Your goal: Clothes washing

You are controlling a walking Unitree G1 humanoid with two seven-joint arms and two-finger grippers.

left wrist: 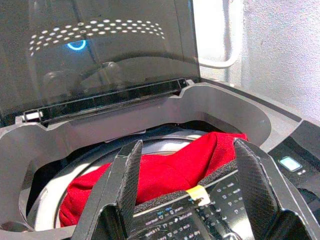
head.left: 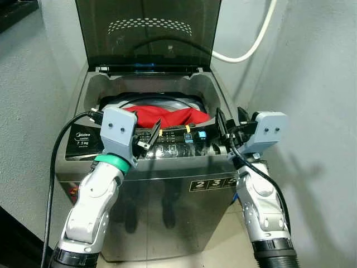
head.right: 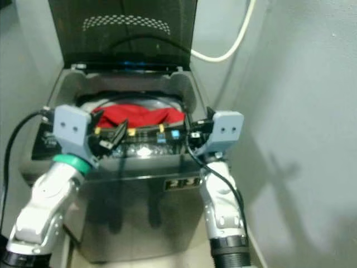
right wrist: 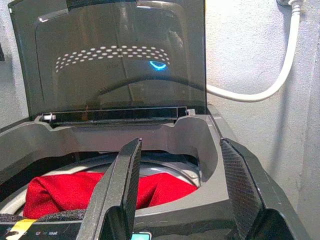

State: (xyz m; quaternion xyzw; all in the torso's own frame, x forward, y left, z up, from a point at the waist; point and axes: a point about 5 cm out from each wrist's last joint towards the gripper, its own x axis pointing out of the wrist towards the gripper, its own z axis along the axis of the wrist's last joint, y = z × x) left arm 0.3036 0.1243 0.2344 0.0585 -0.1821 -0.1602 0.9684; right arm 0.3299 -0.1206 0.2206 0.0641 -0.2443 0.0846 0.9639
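A grey top-loading washing machine (head.left: 167, 206) stands before me, its dark lid (head.left: 148, 33) raised upright. A red garment (head.left: 167, 117) lies bunched in the drum, reaching up to the rim. My left gripper (head.left: 152, 135) hovers open over the front control panel (head.left: 178, 146), just short of the drum, with nothing between its fingers. My right gripper (head.left: 228, 125) is open and empty above the machine's front right corner. In the left wrist view the red garment (left wrist: 165, 172) lies past the open fingers (left wrist: 127, 175). The right wrist view shows it (right wrist: 65, 192) high in the drum.
The machine sits in a narrow nook between grey walls on both sides. A white hose (head.left: 251, 47) curves along the wall behind the lid. A black cable (head.left: 56, 162) loops from my left wrist down the machine's left side.
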